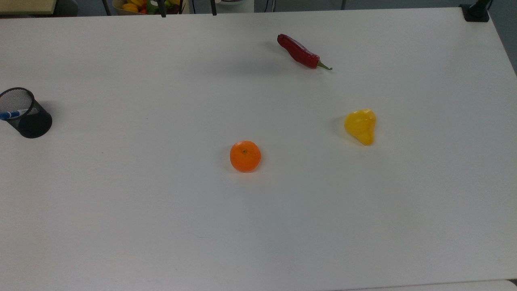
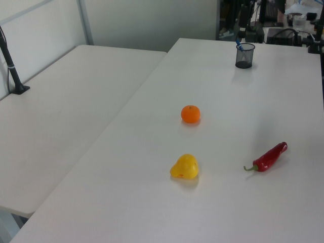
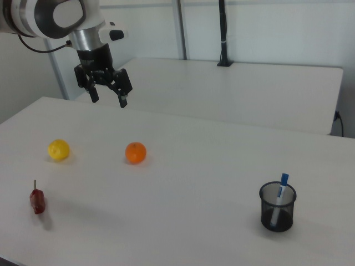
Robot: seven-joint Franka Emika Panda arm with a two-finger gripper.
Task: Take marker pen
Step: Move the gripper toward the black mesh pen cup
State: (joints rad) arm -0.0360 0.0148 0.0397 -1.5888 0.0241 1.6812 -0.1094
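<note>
Top view: the marker pen [image 1: 14, 114] stands in a black mesh pen cup [image 1: 26, 114] at nine o'clock on the white table [image 1: 161, 226], its blue cap leaning over the rim toward the top view's left. The cup props it upright, so the cap end is the likely part to grasp. An orange [image 1: 245, 156] sits near the centre, a yellow pear-shaped fruit [image 1: 360, 125] at three o'clock and a red chilli pepper [image 1: 301, 52] at one o'clock, all well apart from the cup.

Left view: the cup [image 2: 245, 55] is at one o'clock, far down the table [image 2: 152, 202], with the pen's blue cap [image 2: 239, 41] poking above its rim. The orange [image 2: 191, 114], yellow fruit [image 2: 185, 167] and chilli [image 2: 268, 157] lie loosely spaced nearer the camera.

Right view: the gripper [image 3: 106, 95] hangs high at eleven o'clock, its fingers spread wide and holding nothing, pointing down above the near side of the table. The pen [image 3: 280, 195] leans in the cup [image 3: 277, 206] at five o'clock, well apart from the tool. The reach appears not yet begun, and would need a descent from above.
</note>
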